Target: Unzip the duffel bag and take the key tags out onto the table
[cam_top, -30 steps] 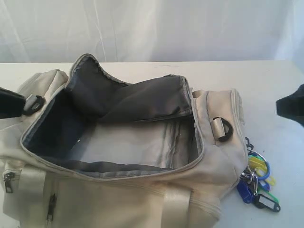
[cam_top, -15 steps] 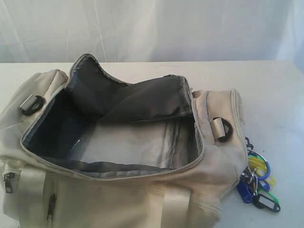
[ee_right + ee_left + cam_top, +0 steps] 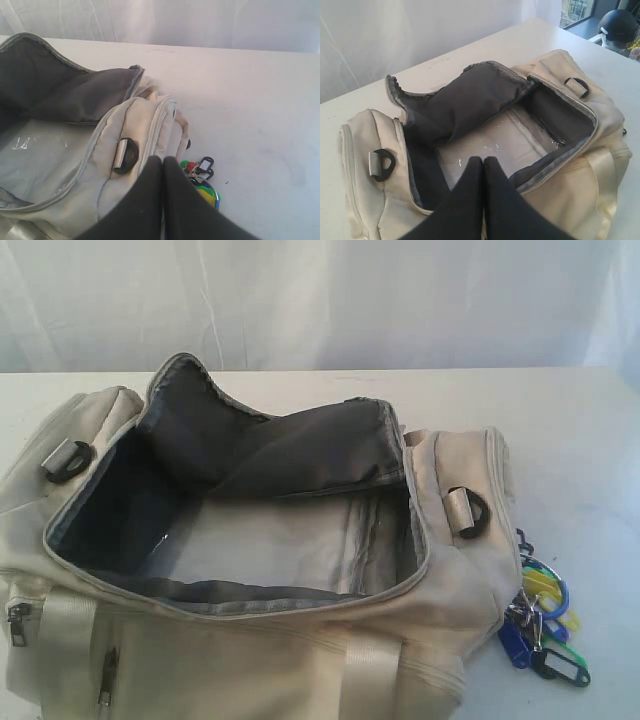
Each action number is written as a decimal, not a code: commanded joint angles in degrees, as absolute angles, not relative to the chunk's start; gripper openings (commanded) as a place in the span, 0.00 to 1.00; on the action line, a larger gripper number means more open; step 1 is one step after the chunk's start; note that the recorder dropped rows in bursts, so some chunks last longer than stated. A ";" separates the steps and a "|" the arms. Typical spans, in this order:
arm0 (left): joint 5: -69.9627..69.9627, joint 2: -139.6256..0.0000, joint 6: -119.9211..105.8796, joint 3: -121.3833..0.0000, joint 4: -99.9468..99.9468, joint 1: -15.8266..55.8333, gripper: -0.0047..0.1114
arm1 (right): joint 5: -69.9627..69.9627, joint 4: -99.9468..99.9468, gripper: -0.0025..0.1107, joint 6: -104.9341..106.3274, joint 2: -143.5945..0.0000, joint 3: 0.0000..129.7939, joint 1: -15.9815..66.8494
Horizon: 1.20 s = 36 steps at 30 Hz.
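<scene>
Cream fabric fills most of the exterior view: the duffel bag (image 3: 450,580) is laid on the white table (image 3: 580,430) with its main zip undone and its mouth held wide open. The top flap (image 3: 290,445) is folded back toward the far side, so that its grey lining is turned upward. A pale floor panel (image 3: 280,540) is exposed inside the compartment. A black D-ring (image 3: 470,512) is fixed by a pale tab at the bag's right end, and a second D-ring (image 3: 68,460) is fixed at the left end. Two small zip pulls (image 3: 17,622) are seen on the near side wall, with a pale webbing strap (image 3: 68,630) sewn between them. White sheeting (image 3: 320,300) is hung behind the table.

The key tags (image 3: 545,625) are laid on the table just beside the bag's right end, at its near corner. Blue, yellow, green and black tags are bunched on metal rings, and red is also seen in the right wrist view. Whether the bunch is touching the fabric cannot be told.

The left gripper (image 3: 483,159) is held high up, drawn back clear of the bag; its black fingers are pressed together and nothing is pinched between them. The right gripper (image 3: 163,159) is held high up, drawn back from the bag and the bunch, which is partly hidden behind it. Its fingers are likewise pressed together, and nothing is gripped.
</scene>
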State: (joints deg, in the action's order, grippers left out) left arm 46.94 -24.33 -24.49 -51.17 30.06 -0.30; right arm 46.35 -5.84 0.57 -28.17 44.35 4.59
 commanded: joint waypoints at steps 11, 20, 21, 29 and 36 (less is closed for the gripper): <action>47.48 -23.97 -23.96 -50.82 31.16 -0.48 0.04 | 45.78 -5.91 0.02 1.29 -27.80 44.68 4.30; 47.51 -19.10 -24.08 -50.82 30.91 -6.13 0.04 | 45.78 -5.91 0.02 1.29 -27.80 44.68 4.30; 47.51 -17.57 -24.08 -50.82 30.91 -6.97 0.04 | 45.78 -5.91 0.02 1.29 -27.80 44.68 4.30; 41.85 -6.80 -29.06 -49.89 30.03 -8.52 0.04 | 45.78 -5.91 0.02 1.29 -27.80 44.68 4.30; 15.57 -0.20 -29.53 -36.89 36.81 -8.52 0.04 | 45.78 -5.91 0.02 1.29 -27.80 44.68 4.30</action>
